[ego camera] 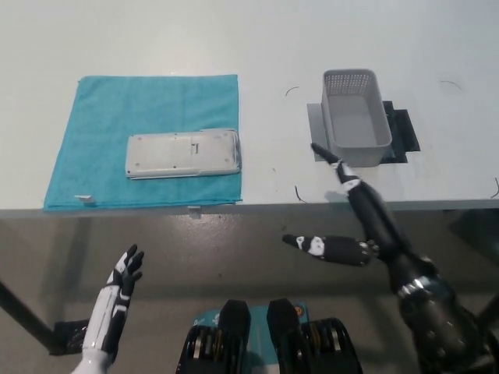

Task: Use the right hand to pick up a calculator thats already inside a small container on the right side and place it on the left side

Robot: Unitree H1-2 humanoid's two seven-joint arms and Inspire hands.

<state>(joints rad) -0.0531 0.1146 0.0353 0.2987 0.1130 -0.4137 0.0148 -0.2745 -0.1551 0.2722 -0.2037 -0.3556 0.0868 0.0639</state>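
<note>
Here the grey, flat rectangular calculator (183,153) lies face down on the teal cloth towel (117,117), which is spread flat on the left part of the white desk (257,47). The calculator sits lengthwise across the towel's lower right area, its right end near the towel's right edge, and nothing touches it.

On the right side of the desk stands the small grey perforated plastic basket (382,117), with nothing in it. It rests on a dark flat mat (405,128) that shows beyond its right side, with a grey sheet (314,117) showing at its left.

The black right hand (355,226) is below the desk's front edge, under the basket's near left corner. It holds nothing: its fingers are spread wide, one pointing up across the desk edge toward the basket and another pointing left. The white left hand (117,292) hangs low at the lower left, in front of the desk, open with its fingers apart and holding nothing.
</note>
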